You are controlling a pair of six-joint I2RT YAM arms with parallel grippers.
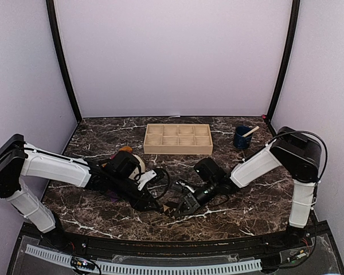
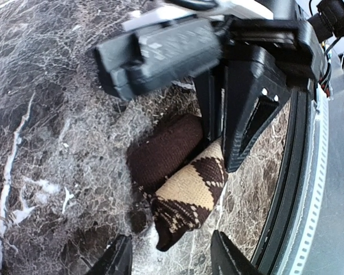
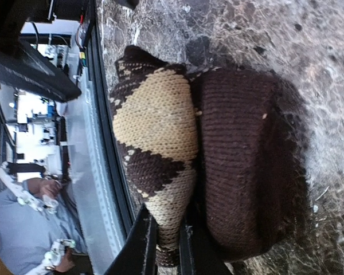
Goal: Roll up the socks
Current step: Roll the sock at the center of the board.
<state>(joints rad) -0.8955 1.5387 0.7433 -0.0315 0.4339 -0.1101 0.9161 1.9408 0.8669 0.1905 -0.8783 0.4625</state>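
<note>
While right pincer point(image 3: 166, 222) pinches argyle sock point(image 3: 160, 126), left pincer point(image 2: 172, 252) gapes.

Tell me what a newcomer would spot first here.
The brown-and-tan argyle sock, bunched up near the front edge of the dark marble table, draws the eye. The right pincer is pinched on its edge, and the left pincer hovers open over it. Behind, a wooden compartment tray sits mid-table, with a blue cup to its right.

argyle sock point(image 2: 183, 183): lay on table point(image 1: 92, 213) near front edge, between left gripper point(image 2: 171, 252) and right gripper point(image 3: 166, 235)
tray point(image 1: 178, 138): sat behind it
cup point(image 1: 241, 138): stood right of tray
</note>
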